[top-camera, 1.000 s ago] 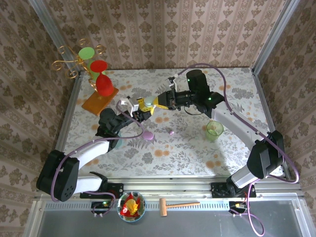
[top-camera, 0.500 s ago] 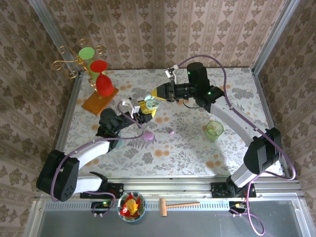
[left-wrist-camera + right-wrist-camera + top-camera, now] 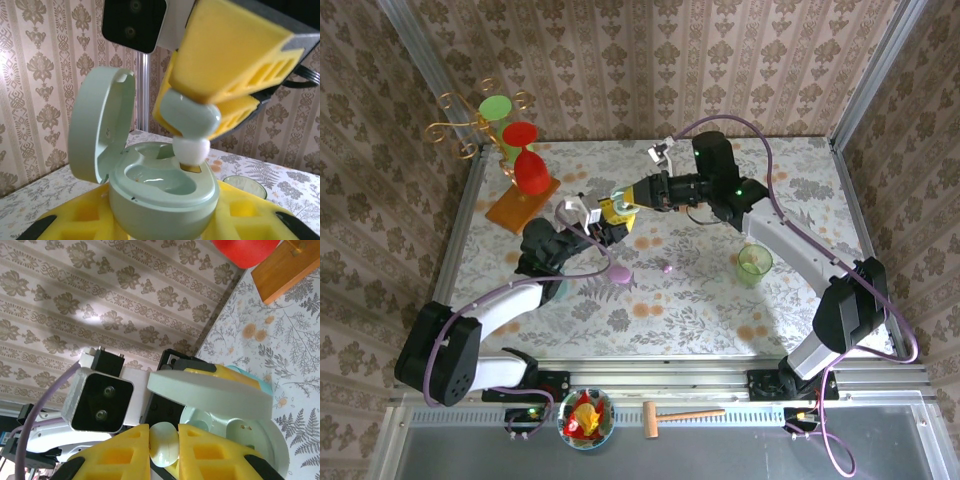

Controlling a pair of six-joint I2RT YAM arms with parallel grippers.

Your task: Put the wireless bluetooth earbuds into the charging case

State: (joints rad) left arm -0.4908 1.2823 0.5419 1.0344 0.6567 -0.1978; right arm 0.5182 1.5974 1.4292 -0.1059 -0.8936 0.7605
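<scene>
Right tool (image 3: 164, 441) nearer case (image 3: 165, 189), earbud (image 3: 192, 120) half-hidden

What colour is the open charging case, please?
The charging case is pale mint green, clearest in the left wrist view.

Cases two: mint case (image 3: 165, 192), lilac case (image 3: 619, 275). Earbuds two: mint earbud (image 3: 192, 117), lilac earbud (image 3: 667, 268). Two green cups (image 3: 754, 262), one mallet (image 3: 685, 414).
</scene>
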